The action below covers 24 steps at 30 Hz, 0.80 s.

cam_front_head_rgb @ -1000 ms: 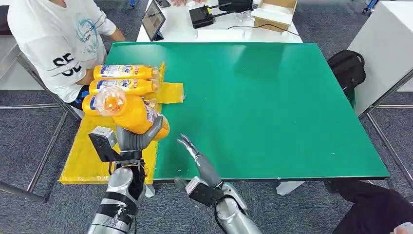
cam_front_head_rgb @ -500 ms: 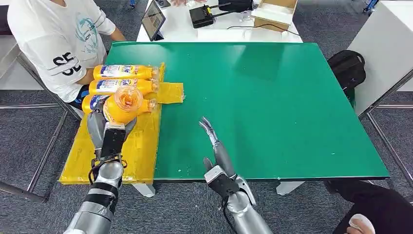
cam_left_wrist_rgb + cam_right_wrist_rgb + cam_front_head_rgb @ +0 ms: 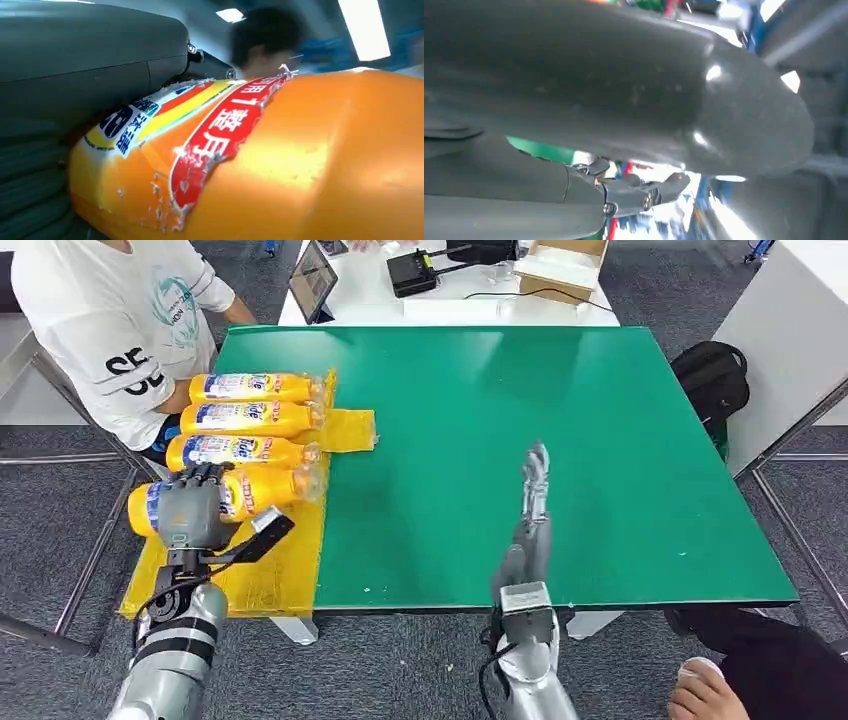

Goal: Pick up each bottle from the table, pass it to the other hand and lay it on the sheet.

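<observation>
Now the left hand (image 3: 190,510) grips a bottle (image 3: 255,489) round its label end, fingers wrapped over the top, holding it level and low over the yellow sheet (image 3: 285,565). Bottle lies crosswise, cap pointing toward the green table (image 3: 560,420), parallel to three bottles already laid in a row on the sheet: far (image 3: 258,387), middle (image 3: 250,418), near (image 3: 238,451). Orientation matches the row, so judged as the set-down of a fourth, just beside the near one; whether it touches the sheet yet, cannot tell. Left wrist view confirms the clasp: orange body and torn red label pressed against the palm. Grip at the base end leaves the neck free, likely so the bottle can roll off the fingers once they loosen. Right hand (image 3: 533,502) holds nothing, fingers straight and apart, raised over the table, well clear of the sheet; probably parked out of the way. A person in a white shirt (image 3: 110,330) sits beside the sheet's far corner.
</observation>
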Motion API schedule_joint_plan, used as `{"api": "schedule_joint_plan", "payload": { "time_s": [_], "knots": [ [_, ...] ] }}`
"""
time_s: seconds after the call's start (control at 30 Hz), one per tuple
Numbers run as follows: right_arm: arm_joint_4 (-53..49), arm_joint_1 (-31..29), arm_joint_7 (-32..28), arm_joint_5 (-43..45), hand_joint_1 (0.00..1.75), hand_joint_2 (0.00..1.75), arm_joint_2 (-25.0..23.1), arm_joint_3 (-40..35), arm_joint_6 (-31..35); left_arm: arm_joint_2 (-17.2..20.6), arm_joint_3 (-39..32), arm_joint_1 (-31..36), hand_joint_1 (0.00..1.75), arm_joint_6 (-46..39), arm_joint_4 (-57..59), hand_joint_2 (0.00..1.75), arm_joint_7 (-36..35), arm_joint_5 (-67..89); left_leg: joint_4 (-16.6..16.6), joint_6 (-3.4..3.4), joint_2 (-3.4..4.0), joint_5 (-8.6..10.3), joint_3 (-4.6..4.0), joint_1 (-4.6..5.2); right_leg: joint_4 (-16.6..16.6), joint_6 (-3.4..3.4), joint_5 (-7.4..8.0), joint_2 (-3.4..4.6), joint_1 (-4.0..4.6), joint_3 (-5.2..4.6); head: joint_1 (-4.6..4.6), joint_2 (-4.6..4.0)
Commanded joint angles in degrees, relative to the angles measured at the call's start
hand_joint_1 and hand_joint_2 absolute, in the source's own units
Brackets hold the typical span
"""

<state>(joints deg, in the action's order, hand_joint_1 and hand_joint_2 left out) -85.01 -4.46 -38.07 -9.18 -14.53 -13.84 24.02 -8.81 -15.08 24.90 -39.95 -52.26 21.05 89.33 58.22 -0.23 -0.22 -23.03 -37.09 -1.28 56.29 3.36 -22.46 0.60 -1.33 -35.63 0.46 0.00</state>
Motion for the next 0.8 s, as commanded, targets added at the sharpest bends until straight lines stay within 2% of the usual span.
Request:
{"api": "schedule_joint_plan", "payload": {
  "time_s": [0.03,0.13,0.27,0.67,0.8],
  "knots": [
    [-2.2,-0.7,-1.9,1.8,0.0,0.0,1.3,1.3,-0.8,13.7,31.0,10.8,1.75,0.0,24.1,1.75,-19.9,0.7,0.0,0.06,-0.29,-0.01,0.14,-0.01,0.0,-0.12,-0.12,-0.34,0.04,0.22,0.04,0.0],
    [-1.5,-1.3,-1.9,1.9,0.0,0.0,1.1,1.3,-0.7,14.0,33.6,12.9,1.75,0.0,27.8,1.75,-20.2,0.7,0.0,0.09,-0.23,-0.07,0.33,-0.01,0.0,-0.19,-0.16,-0.31,0.05,0.39,0.04,0.0],
    [0.8,-2.2,-1.9,2.3,0.0,0.0,0.9,1.6,-2.1,12.6,35.0,17.9,1.75,0.8,38.0,1.75,-18.8,0.3,0.0,0.08,-0.06,-0.05,0.21,-0.01,0.0,-0.12,-0.07,-0.12,0.04,0.28,0.04,0.0],
    [1.9,-2.6,-1.9,2.0,0.0,0.0,0.7,1.4,-2.5,12.2,34.4,18.8,1.75,3.0,38.8,1.75,-17.9,0.3,0.0,0.05,0.03,-0.06,0.14,-0.02,0.0,-0.1,-0.04,0.0,0.05,0.2,0.02,0.0],
    [4.3,-3.2,-1.9,1.6,0.0,0.0,0.3,1.5,-3.3,12.1,34.2,18.9,1.75,6.7,39.2,1.75,-16.5,0.7,0.0,0.09,0.04,-0.11,0.25,-0.03,0.0,-0.15,-0.08,-0.02,0.07,0.32,0.02,0.0]
  ]
}}
